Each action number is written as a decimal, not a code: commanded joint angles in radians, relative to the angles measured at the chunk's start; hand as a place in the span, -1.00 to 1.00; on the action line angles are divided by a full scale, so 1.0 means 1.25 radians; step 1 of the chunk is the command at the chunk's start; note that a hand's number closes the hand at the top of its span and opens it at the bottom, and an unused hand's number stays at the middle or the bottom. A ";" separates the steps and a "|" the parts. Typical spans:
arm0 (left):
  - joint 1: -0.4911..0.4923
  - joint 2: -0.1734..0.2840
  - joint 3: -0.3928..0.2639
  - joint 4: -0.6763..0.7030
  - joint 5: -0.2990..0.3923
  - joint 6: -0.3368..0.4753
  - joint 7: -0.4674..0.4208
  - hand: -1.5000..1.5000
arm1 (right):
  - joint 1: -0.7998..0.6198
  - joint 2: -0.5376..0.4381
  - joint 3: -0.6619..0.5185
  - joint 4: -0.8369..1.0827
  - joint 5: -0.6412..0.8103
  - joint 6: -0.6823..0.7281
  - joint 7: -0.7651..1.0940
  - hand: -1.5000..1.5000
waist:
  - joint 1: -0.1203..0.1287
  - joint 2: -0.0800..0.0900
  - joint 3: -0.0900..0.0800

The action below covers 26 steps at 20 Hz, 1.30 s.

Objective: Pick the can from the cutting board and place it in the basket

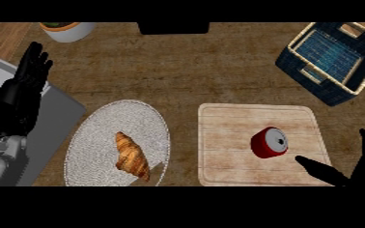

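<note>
Wood counter; right hand (329, 173) open, just beside can (269, 142), not touching.

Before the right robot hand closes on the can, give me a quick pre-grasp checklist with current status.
1. Red can sits on the cutting board: ok.
2. Right robot hand near the can, fingers open, not yet touching: ok.
3. Basket open, nothing seen inside: ok.
4. Route from board to basket free of objects: ok.
5. Left robot hand resting open at the left edge, out of the way: ok.
6. Whether the can stands upright: cannot tell.
</note>
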 commanded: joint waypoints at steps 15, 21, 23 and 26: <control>0.012 -0.035 -0.014 0.071 -0.016 -0.040 0.004 0.00 | -0.015 0.060 0.144 -0.516 0.218 0.366 0.567 -1.00 | 0.023 0.002 0.003; 0.001 -0.061 0.004 0.110 -0.025 -0.042 -0.016 0.00 | -0.014 0.158 0.196 -0.450 0.308 0.348 0.504 -1.00 | 0.023 0.003 0.004; -0.051 -0.080 -0.004 0.136 -0.024 -0.046 0.005 0.00 | -0.034 0.187 0.196 -0.391 0.318 0.340 0.466 -1.00 | 0.019 0.005 0.004; -0.035 -0.089 -0.010 0.113 -0.046 -0.030 0.017 0.00 | -0.018 0.229 0.219 -0.391 0.382 0.324 0.437 -1.00 | 0.019 0.003 0.005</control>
